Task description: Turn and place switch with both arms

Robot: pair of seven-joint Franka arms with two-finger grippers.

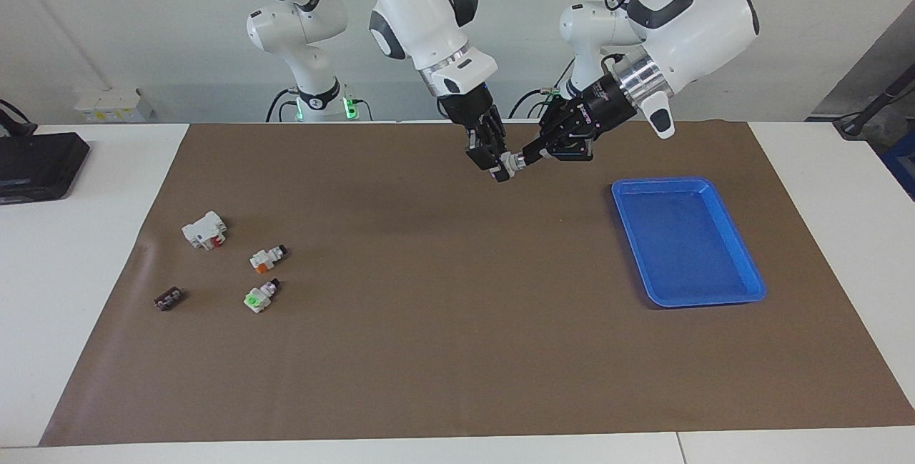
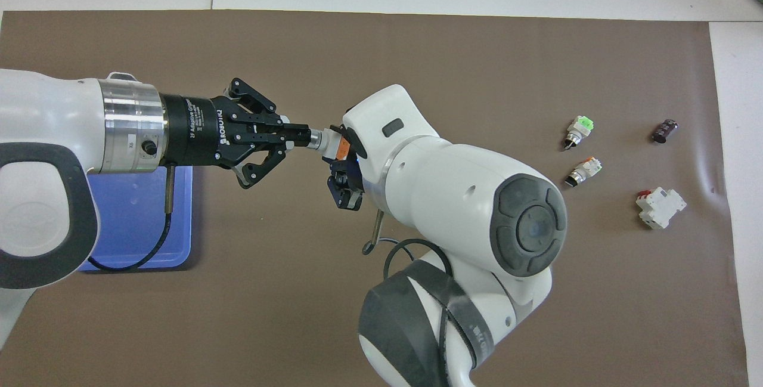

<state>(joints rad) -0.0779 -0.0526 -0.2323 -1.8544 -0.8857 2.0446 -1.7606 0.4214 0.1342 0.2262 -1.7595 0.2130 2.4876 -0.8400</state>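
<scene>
The counter (image 1: 93, 321) is white, with a brown mat (image 1: 457, 349) covering most of it. Both arms are raised over the middle of the mat, toward the counter edge nearest the robots, and their tips meet in the air.

The blue tray (image 1: 688, 241) lies on the mat toward the left arm's end of the counter.

The left gripper (image 1: 527, 156) comes in at a slant from the tray's end, its fingers closed on the black knob end of the switch (image 2: 329, 144). The right gripper (image 1: 500, 169) points steeply down at the same spot and is clamped on the orange end of the switch, so the part is held between the 2 grippers above the mat, touching nothing else.

4 small parts lie on the mat toward the right arm's end of the counter. The white block with red tabs (image 1: 205, 229) is nearest the robots. The slim white switch with an orange patch (image 1: 267, 257) lies a little farther from them, and the white switch with a green cap (image 1: 260, 297) farther still. The small dark cylinder (image 1: 169, 299) sits closest to that end's edge of the mat.
</scene>
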